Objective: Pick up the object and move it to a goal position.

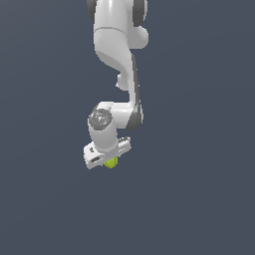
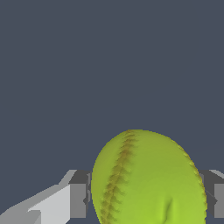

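In the exterior view, the white arm (image 1: 117,74) reaches down from the top of the frame and ends in the gripper (image 1: 110,160), tilted a little. A sliver of the yellow-green ball (image 1: 112,162) peeks out beneath it, tucked between the fingers. The ground (image 1: 199,199) is a plain dark slate with no edges or marks, so I cannot tell whether the ball rests on it or hangs just clear.

In the wrist view, the ball (image 2: 148,179) fills the space between the two fingers (image 2: 78,199), one touching each flank; the gripper (image 2: 148,197) is closed on it. A darker stitched seam curves down one side. It looks small, light and fairly firm, with a smooth skin that could slip. Being round, it is probably best held across its widest part, with even pressure from both sides.
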`<state>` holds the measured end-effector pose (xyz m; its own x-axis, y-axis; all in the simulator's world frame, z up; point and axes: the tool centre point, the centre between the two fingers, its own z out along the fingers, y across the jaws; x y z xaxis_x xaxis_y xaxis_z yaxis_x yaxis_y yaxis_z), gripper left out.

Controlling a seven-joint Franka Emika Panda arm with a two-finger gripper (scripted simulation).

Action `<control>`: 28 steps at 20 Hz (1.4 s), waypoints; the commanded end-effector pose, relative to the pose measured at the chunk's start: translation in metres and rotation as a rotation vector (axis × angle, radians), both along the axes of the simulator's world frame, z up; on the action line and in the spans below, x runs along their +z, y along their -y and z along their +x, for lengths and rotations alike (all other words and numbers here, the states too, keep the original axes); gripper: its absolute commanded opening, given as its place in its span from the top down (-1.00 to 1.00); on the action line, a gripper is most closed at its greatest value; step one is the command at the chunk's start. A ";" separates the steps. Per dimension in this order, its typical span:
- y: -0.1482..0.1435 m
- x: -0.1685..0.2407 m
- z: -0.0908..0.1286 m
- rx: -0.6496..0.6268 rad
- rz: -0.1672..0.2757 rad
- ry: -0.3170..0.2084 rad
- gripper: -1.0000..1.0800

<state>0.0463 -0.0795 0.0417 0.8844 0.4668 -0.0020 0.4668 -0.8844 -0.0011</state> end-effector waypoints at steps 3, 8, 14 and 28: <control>-0.003 0.005 -0.006 0.000 0.000 0.002 1.00; -0.009 0.013 -0.019 0.000 0.000 0.002 1.00; -0.021 0.030 -0.046 0.000 0.000 0.002 1.00; -0.057 0.080 -0.123 0.001 -0.001 0.002 1.00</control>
<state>-0.0697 -0.0254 0.1161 0.8840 0.4675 -0.0018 0.4675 -0.8840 -0.0005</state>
